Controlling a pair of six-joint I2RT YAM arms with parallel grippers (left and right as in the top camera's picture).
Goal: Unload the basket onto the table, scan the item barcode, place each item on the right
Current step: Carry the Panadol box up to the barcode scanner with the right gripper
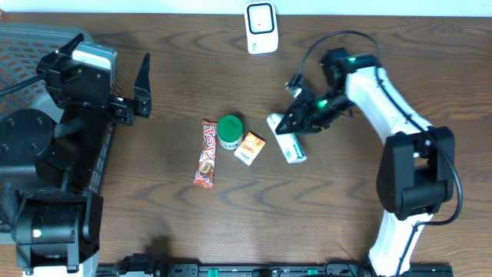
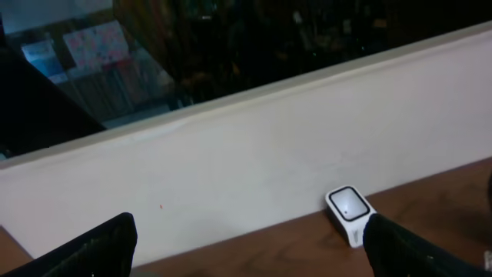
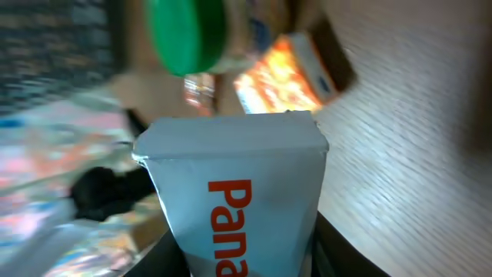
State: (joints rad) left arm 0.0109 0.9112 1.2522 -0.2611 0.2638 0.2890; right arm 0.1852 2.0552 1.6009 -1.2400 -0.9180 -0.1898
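The item is a pale blue-white box (image 1: 290, 143) with red "Pana" lettering (image 3: 234, 185), right of the table's middle. My right gripper (image 1: 294, 121) is shut on it. In the right wrist view a dark finger presses each side of the box, the gripper (image 3: 246, 250) straddling its near end. The box hangs above the wood. No barcode shows on it. The white scanner (image 1: 261, 28) stands at the table's far edge, also seen by the left wrist camera (image 2: 350, 215). My left gripper (image 1: 140, 96) is open and empty at the left.
A green-lidded jar (image 1: 229, 131), an orange packet (image 1: 250, 147) and a red candy bar (image 1: 205, 154) lie just left of the box. A grey basket (image 1: 23, 38) sits at the far left under the left arm. A white wall (image 2: 254, 154) rises behind the scanner.
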